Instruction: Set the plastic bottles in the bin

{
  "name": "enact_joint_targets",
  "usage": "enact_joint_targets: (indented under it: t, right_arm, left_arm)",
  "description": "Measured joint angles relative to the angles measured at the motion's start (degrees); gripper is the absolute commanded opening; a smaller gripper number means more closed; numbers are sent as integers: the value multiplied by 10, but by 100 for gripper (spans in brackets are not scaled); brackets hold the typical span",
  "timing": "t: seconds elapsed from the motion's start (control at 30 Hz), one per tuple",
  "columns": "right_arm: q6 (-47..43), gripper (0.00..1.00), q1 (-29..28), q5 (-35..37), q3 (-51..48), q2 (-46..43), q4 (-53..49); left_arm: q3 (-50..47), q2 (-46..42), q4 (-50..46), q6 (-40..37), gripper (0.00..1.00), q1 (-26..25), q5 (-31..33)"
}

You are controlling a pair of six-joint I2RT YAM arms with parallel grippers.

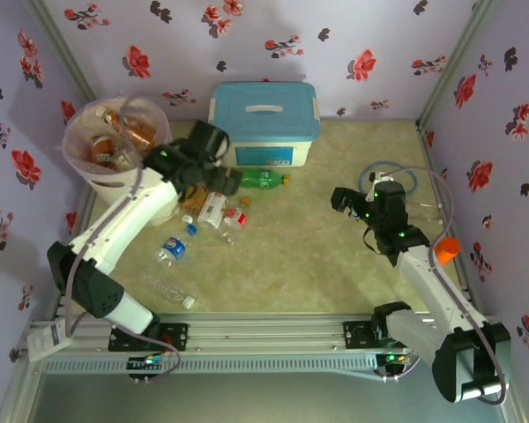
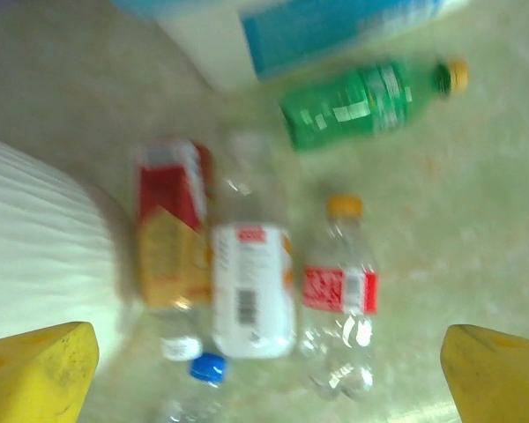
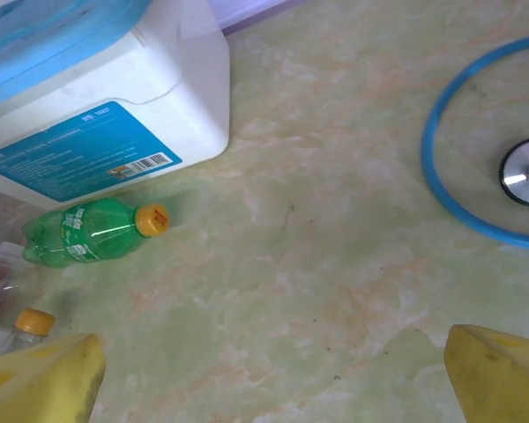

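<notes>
The walls (image 1: pixel 273 35) are light purple with red and black flowers. The table top (image 1: pixel 309 264) is pale green. Metal posts (image 1: pixel 447 62) stand in the corners.

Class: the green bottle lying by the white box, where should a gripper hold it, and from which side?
Probably the labelled middle of the green bottle, from above, closing across its width: it lies on its side, with a gap to the box.

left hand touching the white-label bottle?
Apart. Left wrist view: the left hand is open, and its yellow fingertips flank the white-label bottle with visible gaps on both sides.
</notes>
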State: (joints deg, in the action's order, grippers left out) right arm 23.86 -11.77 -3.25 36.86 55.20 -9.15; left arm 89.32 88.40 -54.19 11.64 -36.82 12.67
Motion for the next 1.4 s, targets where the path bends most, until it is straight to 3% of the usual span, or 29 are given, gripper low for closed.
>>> enact_joint_targets:
  t: [0.27,0.57,0.93,1.4]
  right_arm:
    - [4,99,7,-7,-1,-6,-30]
    - [19,99,7,-11,-1,-5,-30]
    - [19,99,7,-11,-2,1,-29]
    - [19,99,7,-11,-2,1,-28]
  left_arm:
    - [-140,39,83,63,96,-23,-34]
    - [-150,119,163,82,88,-33,-67]
    - [-165,164,176,98,86,-40,-64]
    - [-147,193,175,105,66,-47,-62]
